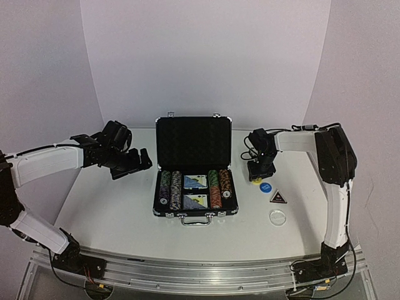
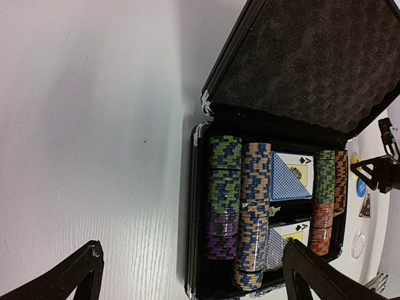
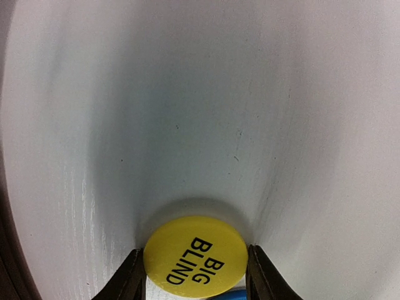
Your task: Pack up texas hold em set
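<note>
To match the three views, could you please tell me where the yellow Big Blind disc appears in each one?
Top external: the yellow disc lies right of the briefcase, partly hidden under the right gripper.
Left wrist: only a yellow sliver shows near the right edge, past the briefcase lid.
Right wrist: it is at bottom centre, between the fingers.
Shared landmark: the blue disc right beside it.

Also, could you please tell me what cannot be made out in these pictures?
- Right wrist view: fingers of the right gripper flank the yellow disc, but the bottom edge cuts them off, so actual contact is unclear.
- Top view: that gripper mostly hides the yellow disc; print on the blue disc and triangular button is too small.
- Left wrist view: the bottom edge cuts off the near end of the briefcase.
</note>
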{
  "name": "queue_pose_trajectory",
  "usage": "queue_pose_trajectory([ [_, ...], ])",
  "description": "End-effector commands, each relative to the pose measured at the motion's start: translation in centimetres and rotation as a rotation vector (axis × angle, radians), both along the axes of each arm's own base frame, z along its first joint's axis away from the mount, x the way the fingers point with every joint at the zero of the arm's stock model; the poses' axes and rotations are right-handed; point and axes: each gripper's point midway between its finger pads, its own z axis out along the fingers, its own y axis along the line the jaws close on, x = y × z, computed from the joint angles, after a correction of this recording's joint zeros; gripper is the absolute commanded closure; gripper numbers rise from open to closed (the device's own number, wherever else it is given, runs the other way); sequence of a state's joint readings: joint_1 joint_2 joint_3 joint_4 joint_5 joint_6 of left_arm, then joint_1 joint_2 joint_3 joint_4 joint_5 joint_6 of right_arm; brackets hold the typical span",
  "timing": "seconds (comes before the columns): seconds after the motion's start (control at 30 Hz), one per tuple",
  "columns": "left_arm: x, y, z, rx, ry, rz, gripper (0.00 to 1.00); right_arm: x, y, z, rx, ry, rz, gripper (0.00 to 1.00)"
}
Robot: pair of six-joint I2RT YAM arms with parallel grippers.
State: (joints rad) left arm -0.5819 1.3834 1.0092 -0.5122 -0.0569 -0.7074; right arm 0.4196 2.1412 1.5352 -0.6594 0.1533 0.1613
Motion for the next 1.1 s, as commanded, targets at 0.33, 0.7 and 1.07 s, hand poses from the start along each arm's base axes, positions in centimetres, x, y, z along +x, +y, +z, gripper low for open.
queue_pose_trajectory([
  [0.33,0.9,-0.7,1.5,-0.057,-0.058,-0.005,0.0,-3.0,2.6,7.5,0.062,-0.065,0.046,0.65],
  [0.7,1.5,-0.6,0.9,-0.058,-0.053,0.001,0.0,-5.8,14.5,10.9,0.167,-0.11,0.29,0.64],
  [1.07,1.2,0.6,0.7,-0.064,-0.057,0.017,0.0,-4.5,24.3,8.1,0.202,-0.14,0.435,0.65],
])
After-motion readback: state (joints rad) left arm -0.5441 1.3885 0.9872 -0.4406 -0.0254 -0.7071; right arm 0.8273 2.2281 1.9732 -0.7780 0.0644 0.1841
